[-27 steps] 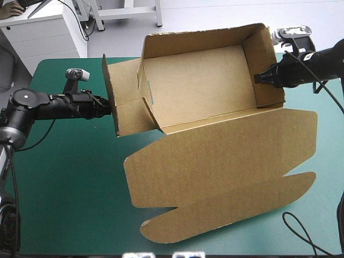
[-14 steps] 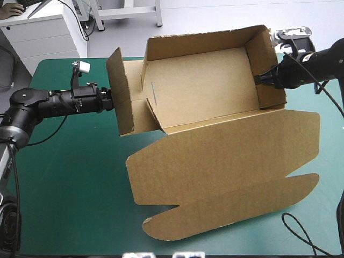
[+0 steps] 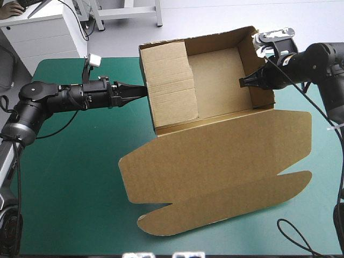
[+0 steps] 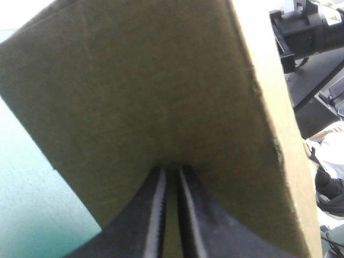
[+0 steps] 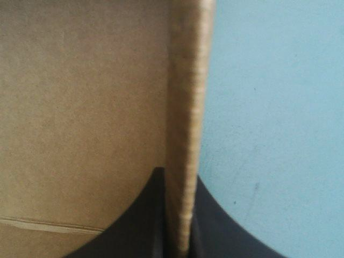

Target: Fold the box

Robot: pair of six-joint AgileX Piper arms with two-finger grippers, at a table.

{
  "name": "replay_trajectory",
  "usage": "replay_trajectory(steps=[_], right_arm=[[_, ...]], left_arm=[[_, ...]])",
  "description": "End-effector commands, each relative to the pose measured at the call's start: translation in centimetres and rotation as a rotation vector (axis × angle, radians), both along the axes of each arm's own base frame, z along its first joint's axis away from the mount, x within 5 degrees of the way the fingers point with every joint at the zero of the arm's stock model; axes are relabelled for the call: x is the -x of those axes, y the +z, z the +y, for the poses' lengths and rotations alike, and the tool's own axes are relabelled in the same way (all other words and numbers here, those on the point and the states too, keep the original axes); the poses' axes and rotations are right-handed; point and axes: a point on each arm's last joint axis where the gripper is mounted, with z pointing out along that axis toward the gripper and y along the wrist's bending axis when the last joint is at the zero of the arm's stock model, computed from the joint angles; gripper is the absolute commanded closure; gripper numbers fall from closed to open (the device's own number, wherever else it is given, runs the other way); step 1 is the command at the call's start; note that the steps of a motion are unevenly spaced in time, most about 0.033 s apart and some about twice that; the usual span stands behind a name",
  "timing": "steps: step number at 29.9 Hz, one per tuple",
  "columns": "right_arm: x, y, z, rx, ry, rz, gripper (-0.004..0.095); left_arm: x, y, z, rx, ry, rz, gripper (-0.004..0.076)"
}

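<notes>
The brown box lies mid-table as an open tray, its lid flat toward the front edge. At the tray's left end a flap leans inward over the floor. My left gripper is shut, its tip pressed against the outer face of that left end. In the left wrist view the fingers all but meet against a broad face of board. My right gripper is shut on the tray's right wall. In the right wrist view that wall stands edge-on between the fingers.
Bare teal-green cover stretches left of the box and along the front left. A narrower strip of cover shows beyond the lid on the right. The lid's scalloped front flap reaches close to the table's front edge.
The left end flap, earlier splayed outward, has swung inward over the tray. My left gripper pushed rightward with it. The box and my right gripper shifted slightly left.
</notes>
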Motion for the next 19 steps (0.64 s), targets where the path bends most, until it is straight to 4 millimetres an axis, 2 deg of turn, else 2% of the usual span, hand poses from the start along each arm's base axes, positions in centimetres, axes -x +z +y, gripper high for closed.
replay_trajectory(steps=[1,9,11,19], right_arm=[[1.15,2.59,0.4,-0.064,-0.002,-0.129,0.0923],[1.04,2.66,0.3,-0.075,-0.028,-0.136,0.0923],[1.0,2.71,0.3,-0.085,-0.038,-0.139,0.0923],[0.89,2.83,0.27,-0.107,-0.066,-0.147,0.092]], left_arm=[[2.07,3.27,-0.49,0.102,-0.089,-0.06,0.0572],[2.14,3.68,-0.7,0.128,-0.096,-0.07,0.0202],[2.14,3.82,-0.71,0.144,-0.095,-0.07,0.0176],[2.14,3.91,-0.71,0.155,-0.095,-0.07,0.0176]])
